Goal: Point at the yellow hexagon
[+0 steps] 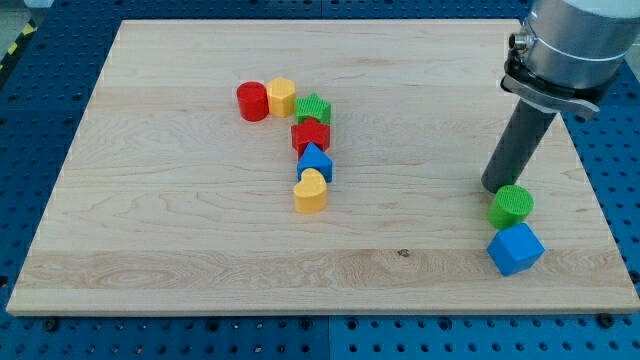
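Observation:
The yellow hexagon (282, 96) sits in the upper middle of the wooden board (180, 200), touching a red cylinder (252, 101) on its left. My tip (494, 187) is far to the view's right, just up and left of a green cylinder (511, 204). A blue cube (516, 249) lies right below that green cylinder. A chain runs down from the hexagon: a green star (314, 109), a red star (311, 134), a blue triangular block (314, 161) and a yellow heart (311, 191).
The arm's grey body (575, 45) hangs over the board's upper right corner. Blue perforated table (40, 90) surrounds the board.

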Controlling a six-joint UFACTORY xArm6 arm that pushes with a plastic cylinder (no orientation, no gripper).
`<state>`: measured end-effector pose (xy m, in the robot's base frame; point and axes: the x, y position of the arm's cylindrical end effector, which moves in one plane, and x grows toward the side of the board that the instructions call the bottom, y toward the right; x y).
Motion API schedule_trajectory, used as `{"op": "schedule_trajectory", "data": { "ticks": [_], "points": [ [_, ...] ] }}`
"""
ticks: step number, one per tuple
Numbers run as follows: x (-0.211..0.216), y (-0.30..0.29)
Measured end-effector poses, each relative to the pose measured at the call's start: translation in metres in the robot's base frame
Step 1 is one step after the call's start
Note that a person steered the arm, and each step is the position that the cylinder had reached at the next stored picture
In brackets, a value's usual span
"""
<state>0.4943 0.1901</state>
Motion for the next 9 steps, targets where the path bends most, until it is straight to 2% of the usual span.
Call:
{"op": "schedule_trajectory", "data": {
  "ticks": [2, 3, 4, 7, 9],
  "points": [
    [0.023, 0.000],
    [0.003, -0.001],
    [-0.071, -0.036],
    [-0.203, -0.165],
    [-0.186, -0.250]
  ]
}}
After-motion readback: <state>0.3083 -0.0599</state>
